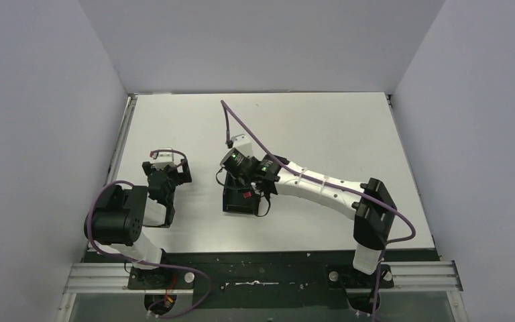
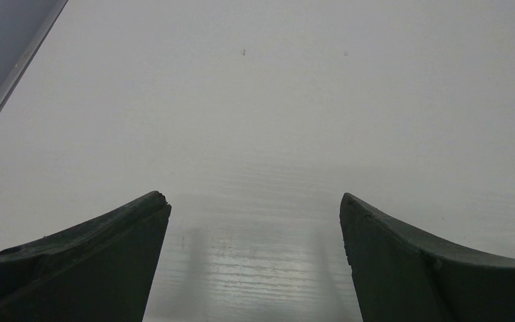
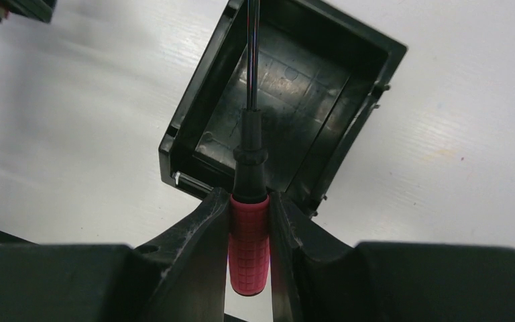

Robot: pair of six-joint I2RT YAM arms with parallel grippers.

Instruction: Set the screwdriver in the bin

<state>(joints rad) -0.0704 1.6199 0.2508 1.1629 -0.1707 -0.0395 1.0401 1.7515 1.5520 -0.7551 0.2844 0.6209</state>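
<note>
Screwdriver (image 3: 249,245) in the grip of my right gripper (image 3: 249,200) — the two fingers (image 3: 201,221) press against either side of its red handle, narrow and clamped on it. The slim dark shaft points away from the wrist camera, straight across the open top of the bin (image 3: 194,100). The tip runs out of the picture's upper edge, so I cannot tell whether it touches the bin's floor. In the right wrist view the bin is a black, low-walled tray lying at an angle on the white table (image 3: 74,134), with its inside in plain view beneath the shaft.

From the top camera, the bin (image 1: 238,209) sits on the table (image 1: 322,127) toward the near side, between my two arms. The right gripper (image 1: 249,182) hangs directly over it, and a speck of the red screwdriver (image 1: 247,194) shows inside the tray's outline. The right arm reaches in low from its base at the right, with a purple cable (image 1: 268,147) looping over it.

Off to the bin's left, and apart from it, the left gripper (image 1: 169,176) sits folded back near its own base. In its wrist view the left gripper (image 2: 255,201) stands wide — both dark fingers (image 2: 107,255) are spread, with only bare white table (image 2: 275,100) between them.
</note>
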